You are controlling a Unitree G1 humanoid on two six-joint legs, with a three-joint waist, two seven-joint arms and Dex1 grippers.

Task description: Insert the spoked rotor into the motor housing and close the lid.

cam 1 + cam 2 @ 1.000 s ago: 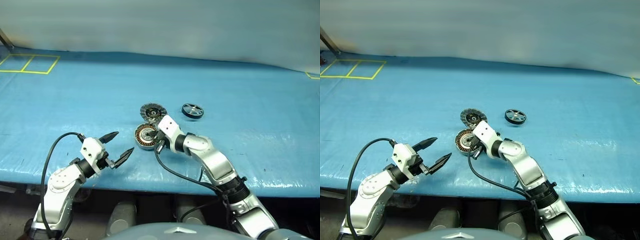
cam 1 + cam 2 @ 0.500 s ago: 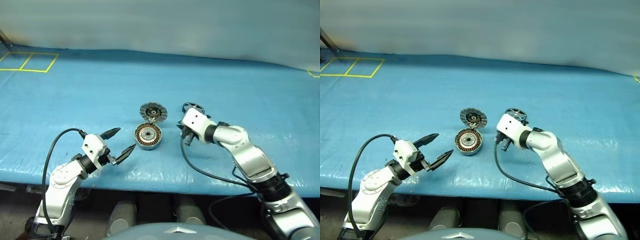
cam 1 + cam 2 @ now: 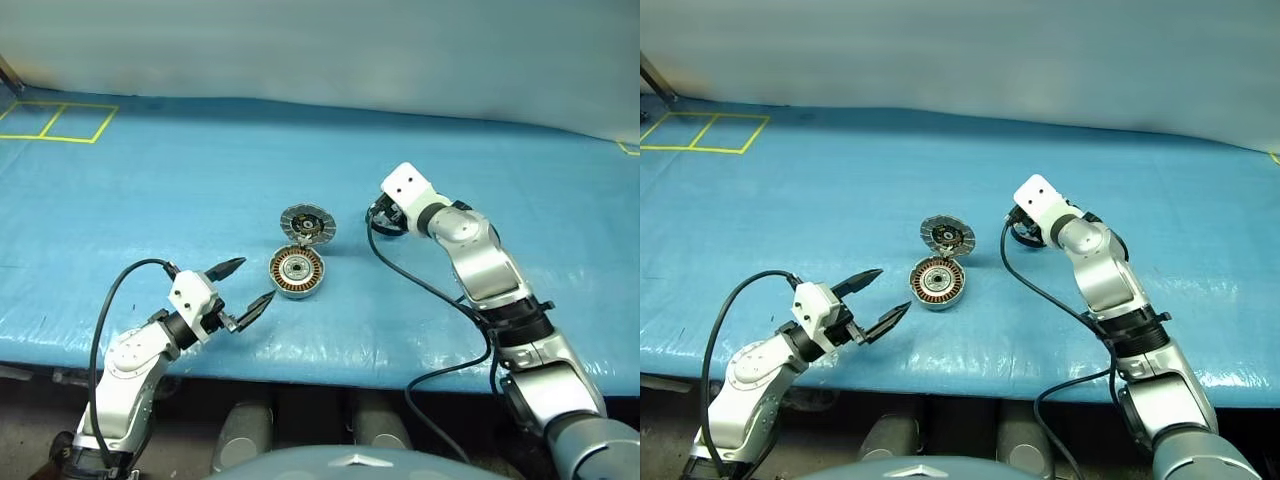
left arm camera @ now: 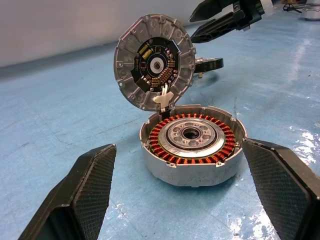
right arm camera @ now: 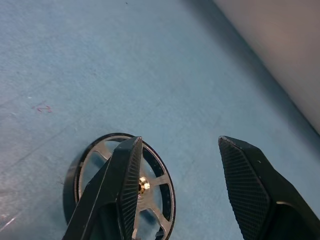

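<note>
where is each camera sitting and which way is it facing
Left eye and right eye: on the head, looking forward and down at the blue table; both arms show, left gripper and right gripper.
Left wrist: along the open left fingers at the housing and its raised lid; the right gripper shows beyond.
Right wrist: down past open right fingers at the rotor.
Shared: housing and lid show in the eye views and the left wrist view.
</note>
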